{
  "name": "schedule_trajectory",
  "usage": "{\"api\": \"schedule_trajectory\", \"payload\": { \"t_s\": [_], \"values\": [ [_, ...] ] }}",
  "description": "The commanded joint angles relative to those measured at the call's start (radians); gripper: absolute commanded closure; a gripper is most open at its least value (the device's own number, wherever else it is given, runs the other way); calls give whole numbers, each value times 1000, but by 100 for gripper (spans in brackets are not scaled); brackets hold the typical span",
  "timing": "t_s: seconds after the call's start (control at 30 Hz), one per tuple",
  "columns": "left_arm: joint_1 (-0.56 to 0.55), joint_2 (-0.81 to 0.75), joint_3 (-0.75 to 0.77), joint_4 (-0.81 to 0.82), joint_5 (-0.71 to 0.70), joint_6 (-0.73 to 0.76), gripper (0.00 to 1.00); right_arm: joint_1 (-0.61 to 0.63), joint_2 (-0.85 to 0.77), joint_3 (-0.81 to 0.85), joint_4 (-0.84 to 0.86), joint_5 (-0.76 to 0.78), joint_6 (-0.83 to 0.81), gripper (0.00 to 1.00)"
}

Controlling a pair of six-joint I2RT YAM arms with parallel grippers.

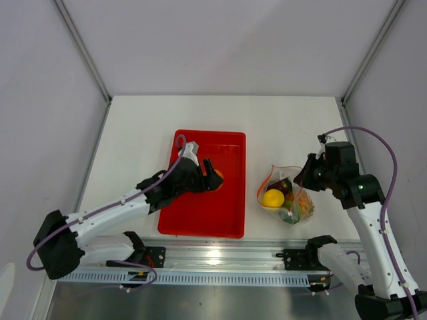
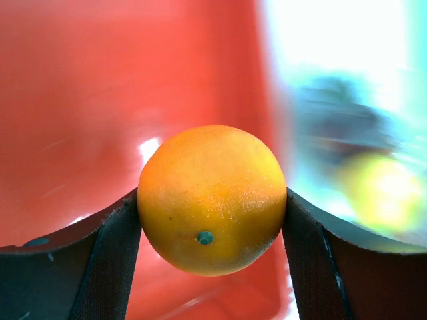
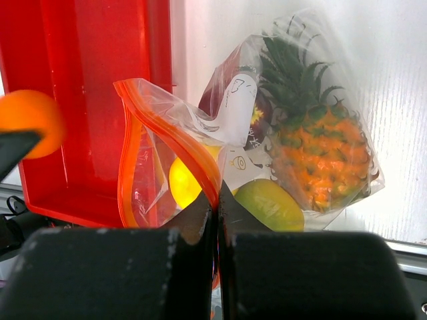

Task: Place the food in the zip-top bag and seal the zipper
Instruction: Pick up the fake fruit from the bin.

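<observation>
My left gripper (image 1: 212,176) is shut on the orange (image 2: 212,199), which sits squeezed between both pads, held over the right part of the red tray (image 1: 200,213). The clear zip-top bag (image 1: 287,197) lies right of the tray with its mouth open toward the tray. My right gripper (image 3: 217,200) is shut on the bag's red-orange zipper strip (image 3: 180,133) and pinches one lip. Inside the bag I see the pineapple (image 3: 320,150), the yellow pear (image 3: 183,183) and the green fruit (image 3: 270,203). The dark red fruit is not clearly visible.
The red tray (image 3: 87,100) lies just left of the bag, its right rim close to the bag mouth. White walls and metal posts enclose the table. The aluminium rail (image 1: 220,260) with the arm bases runs along the near edge.
</observation>
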Motion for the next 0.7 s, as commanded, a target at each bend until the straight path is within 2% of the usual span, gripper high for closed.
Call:
{"api": "schedule_trajectory", "payload": {
  "t_s": [0.0, 0.17, 0.27, 0.53, 0.67],
  "values": [
    [-9, -73, 0, 389, 289, 176, 100, -3, -9, 37, -4, -2, -2, 100],
    [-42, 10, 106, 554, 585, 212, 99, -3, -9, 38, 0, -12, 6, 100],
    [-84, 94, 189, 601, 652, 216, 99, -3, -9, 47, 2, -26, 13, 100],
    [-177, 307, 330, 650, 729, 178, 98, -3, -3, 84, -3, -61, 29, 100],
    [-188, 384, 348, 649, 706, 143, 92, -2, -5, 104, -6, -77, 36, 100]
  ]
}}
